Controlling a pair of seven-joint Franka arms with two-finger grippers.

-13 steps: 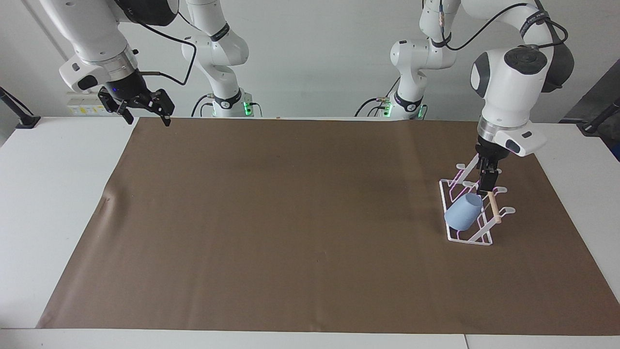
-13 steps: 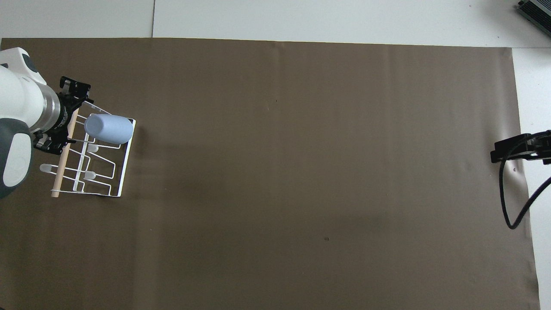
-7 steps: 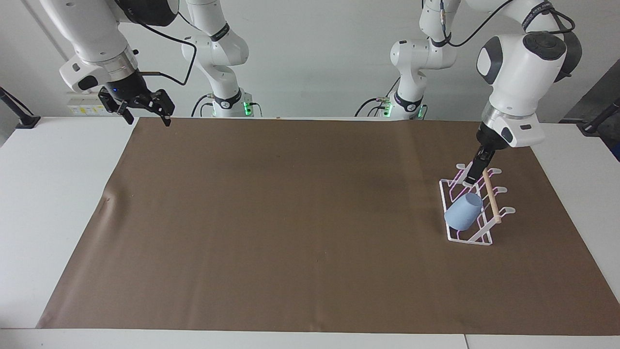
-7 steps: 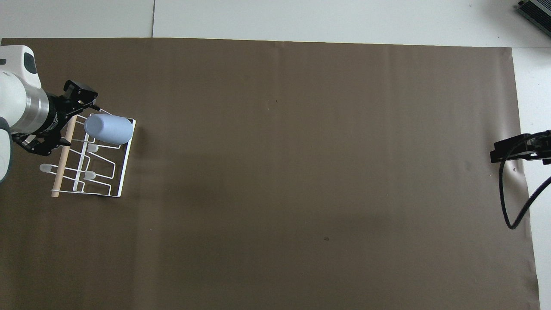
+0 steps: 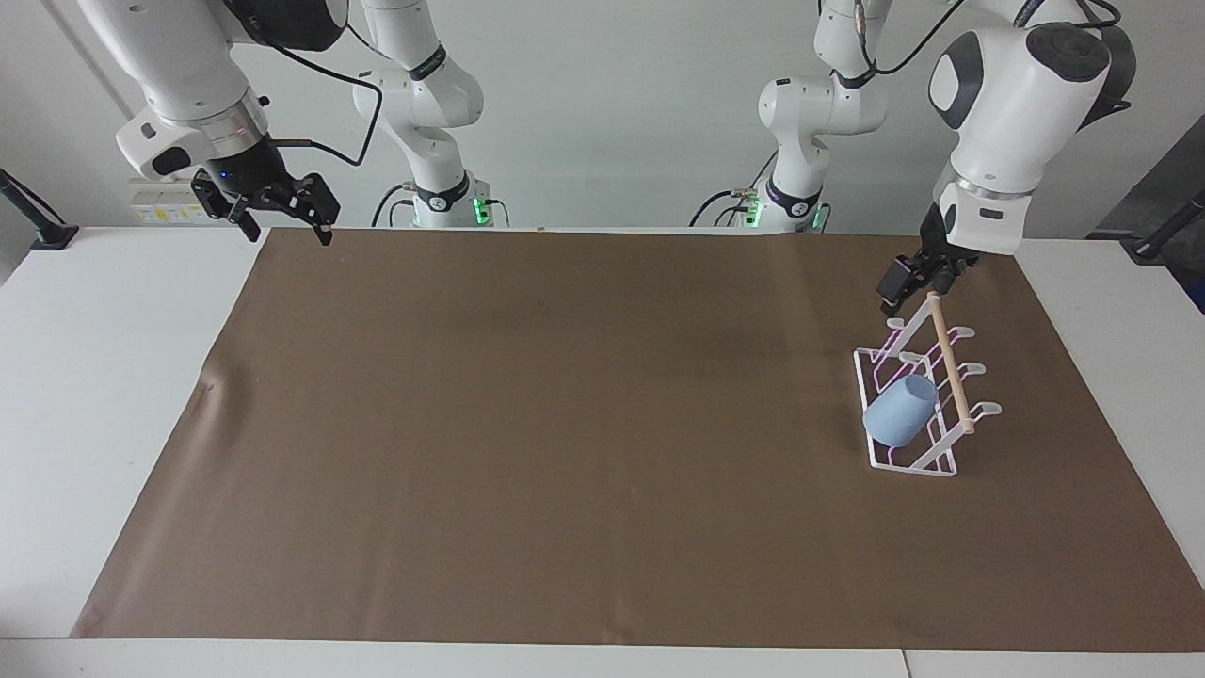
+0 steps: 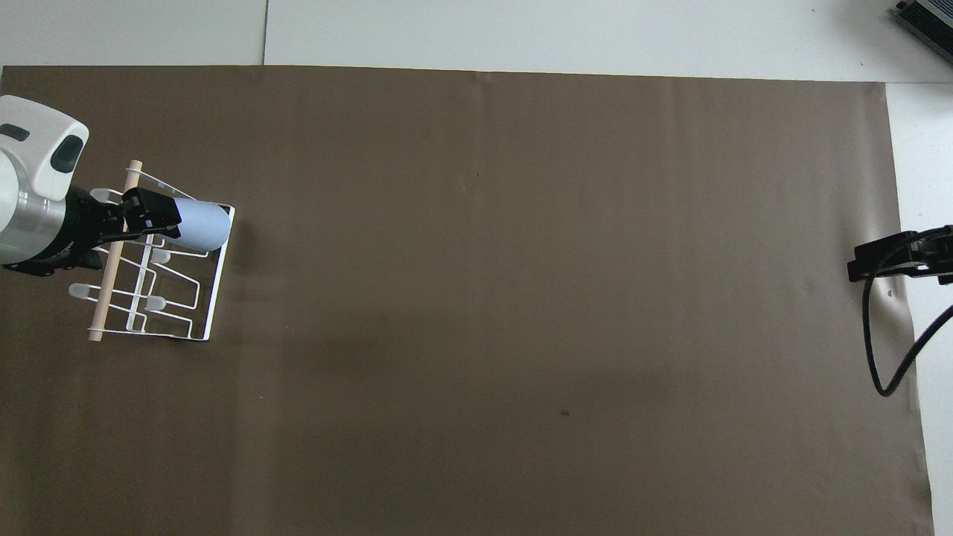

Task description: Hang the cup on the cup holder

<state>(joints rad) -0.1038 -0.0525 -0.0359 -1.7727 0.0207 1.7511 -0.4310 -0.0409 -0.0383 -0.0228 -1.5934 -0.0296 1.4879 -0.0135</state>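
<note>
**Two white arms, black hands**

Both robot arms are glossy white, built of rounded segments with dark grey caps at the joints. A brushed-metal ring ends each wrist, next to a white block with a dark oval window. The black two-finger left gripper [image 5: 911, 282] and the black right gripper [image 5: 279, 213] are angular, of linked bars. Black cables loop along the upper arms. Green lights glow at both bases.

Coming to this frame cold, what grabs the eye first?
The light-blue cup hung on the white wire cup holder at the left arm's end of the brown mat. The left gripper hovers open just above the holder, holding nothing. The right gripper waits open high above the mat's other end.
</note>
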